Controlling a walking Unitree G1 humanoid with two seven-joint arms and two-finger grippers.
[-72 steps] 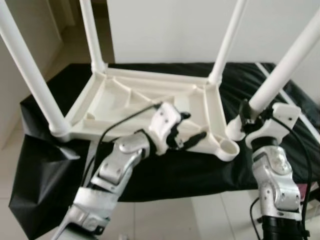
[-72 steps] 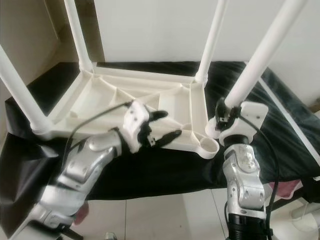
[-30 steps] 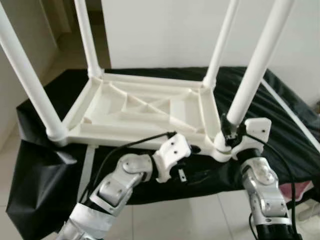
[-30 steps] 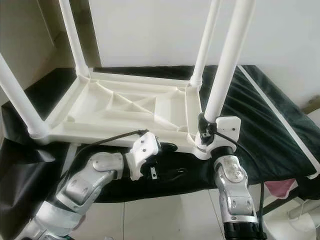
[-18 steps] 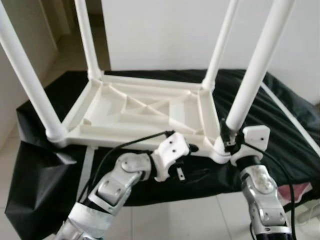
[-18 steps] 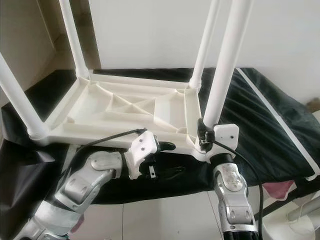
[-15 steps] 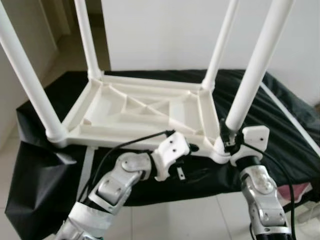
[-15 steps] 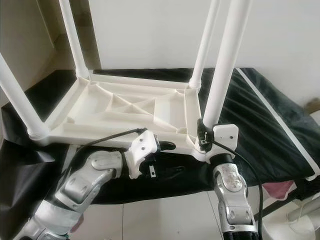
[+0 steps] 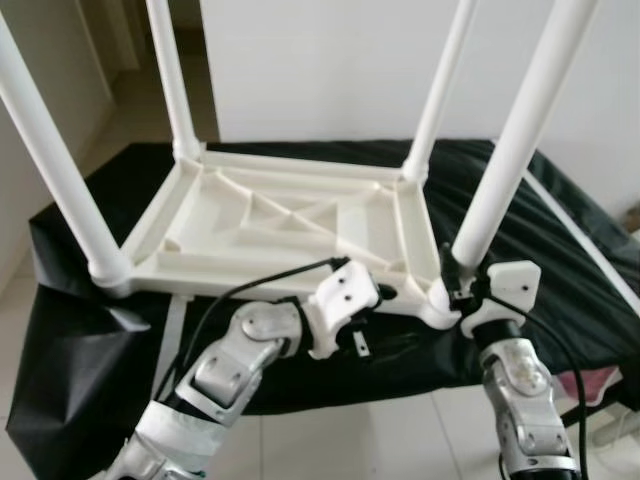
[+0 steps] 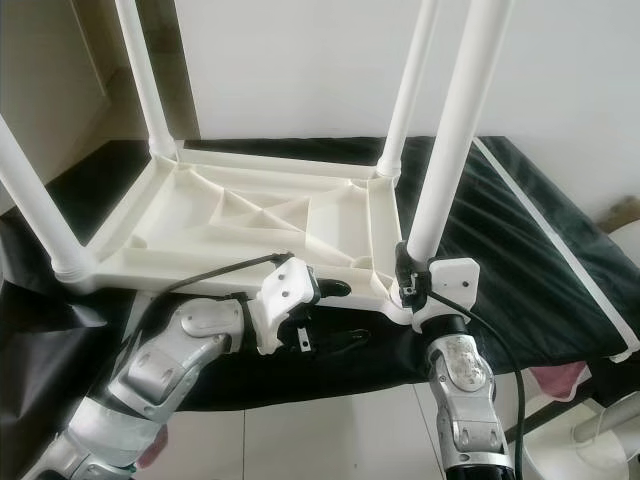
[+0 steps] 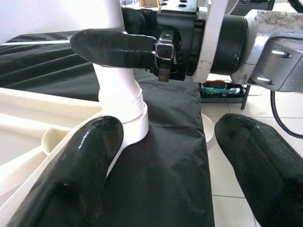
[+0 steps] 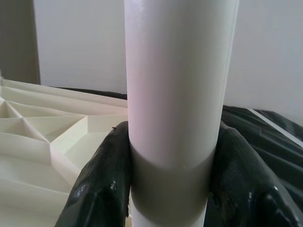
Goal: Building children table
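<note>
So the white kids' table (image 9: 290, 225) is lying upside down on a black cloth (image 9: 560, 240) spread over a low surface, with all four legs sticking up. My right gripper (image 12: 168, 189) is clenched around the near-right leg (image 9: 515, 140), low down, right above where it goes into the corner socket (image 11: 130, 125) of the frame. In my right wrist view I can see a black finger (image 12: 102, 184) pressed on each side of the white tube. That leg stands a bit tilted, top leaning right.

My left gripper (image 11: 165, 161) is down at the near edge of the table, just left of that same corner, and it's wide apart with nothing in it. One finger (image 11: 78, 175) sits by the frame edge, the other (image 11: 265, 165) out over the cloth and the floor tiles (image 9: 350, 440).
</note>
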